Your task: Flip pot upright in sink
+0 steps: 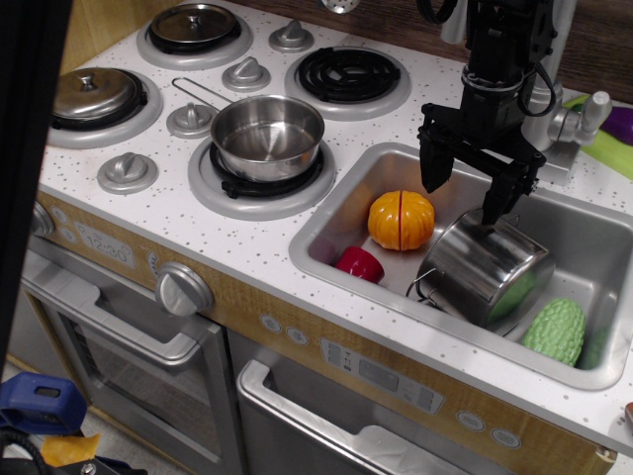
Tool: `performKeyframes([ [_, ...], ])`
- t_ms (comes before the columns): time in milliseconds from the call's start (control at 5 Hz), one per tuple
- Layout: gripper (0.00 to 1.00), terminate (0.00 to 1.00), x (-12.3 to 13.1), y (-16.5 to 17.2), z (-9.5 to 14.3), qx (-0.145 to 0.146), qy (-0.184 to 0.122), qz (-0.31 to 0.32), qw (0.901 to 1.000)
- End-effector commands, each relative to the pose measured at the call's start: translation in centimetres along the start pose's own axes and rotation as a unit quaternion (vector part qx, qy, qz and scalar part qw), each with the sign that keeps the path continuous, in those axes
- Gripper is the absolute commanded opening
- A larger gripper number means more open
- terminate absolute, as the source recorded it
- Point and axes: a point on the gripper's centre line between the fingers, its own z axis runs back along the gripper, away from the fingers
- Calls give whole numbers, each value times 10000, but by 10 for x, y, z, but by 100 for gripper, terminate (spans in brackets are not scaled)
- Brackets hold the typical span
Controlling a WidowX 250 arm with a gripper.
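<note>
The shiny steel pot (pixel 485 267) lies on its side in the sink (pixel 341 213), its base turned toward the front right and a loop handle near the sink floor. My black gripper (pixel 465 198) hangs open just above the pot, its right finger close to or touching the pot's upper edge and its left finger over the gap between the pot and the orange pumpkin (pixel 401 220). The jaws hold nothing.
A red cup (pixel 360 264) lies in the sink left of the pot and a green bumpy vegetable (pixel 556 332) lies at its right end. A steel saucepan (pixel 267 137) with a wire handle sits on the front burner. The faucet (pixel 572 121) stands behind the sink.
</note>
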Motion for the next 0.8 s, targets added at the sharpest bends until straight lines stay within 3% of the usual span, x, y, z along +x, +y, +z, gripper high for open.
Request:
performKeyframes([
  [0, 100, 0, 0, 0, 0, 0, 0, 0, 10000],
  [200, 100, 0, -2, -6, 1, -598, 72, 159, 9981],
  [400, 100, 0, -1, -7, 2, -994, 49, 240, 9947],
  [600, 100, 0, 3, -28, -6, -1800, -114, 792, 9804],
])
